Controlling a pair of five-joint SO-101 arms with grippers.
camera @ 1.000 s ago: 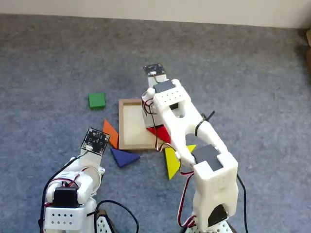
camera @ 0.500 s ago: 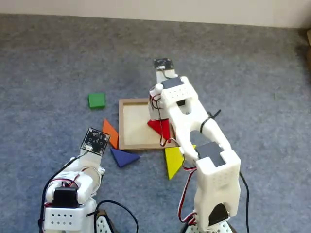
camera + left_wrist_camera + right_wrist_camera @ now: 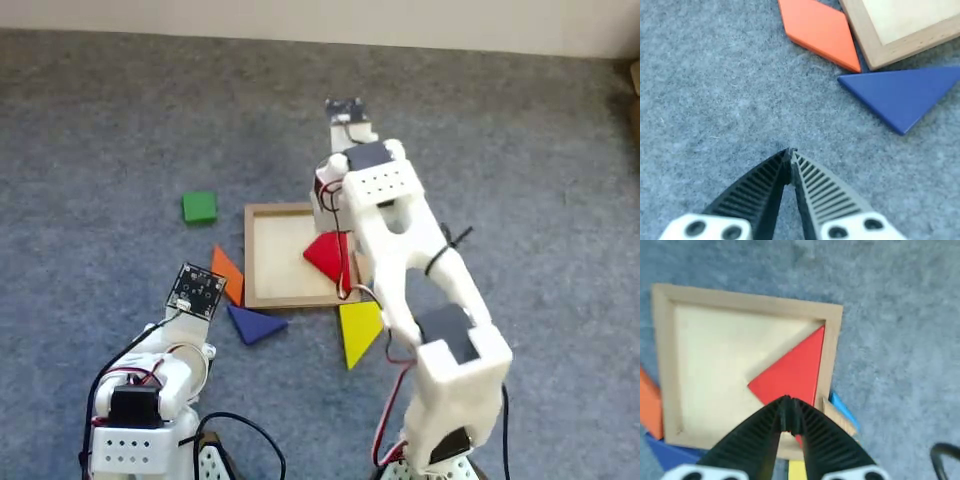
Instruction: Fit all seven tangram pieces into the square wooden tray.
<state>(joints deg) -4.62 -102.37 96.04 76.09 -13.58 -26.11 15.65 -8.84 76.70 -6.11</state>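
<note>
The square wooden tray [image 3: 262, 212] [image 3: 747, 300] lies mid-table. A red triangle [image 3: 326, 256] [image 3: 792, 371] lies in it against the right-hand rim, and whether it sits flat is hidden by the fingers. My right gripper [image 3: 788, 401] is shut and empty, its tips over the triangle's near corner. My left gripper [image 3: 790, 152] is shut over bare carpet, short of the orange parallelogram [image 3: 817, 29] [image 3: 228, 274] and the dark blue triangle [image 3: 905, 95] [image 3: 256, 323]. Outside the tray lie a yellow triangle [image 3: 358, 331] and a green square [image 3: 199, 207].
A light blue piece [image 3: 842, 411] lies on the carpet just outside the tray's rim, near the red triangle. The right arm [image 3: 400, 235] stretches over the tray's right side. Open grey carpet surrounds the pieces on all sides.
The right arm has swung to the right and farther back. The red triangle, earlier half under it at the tray's edge, now lies uncovered in the tray. The left arm has kept still.
</note>
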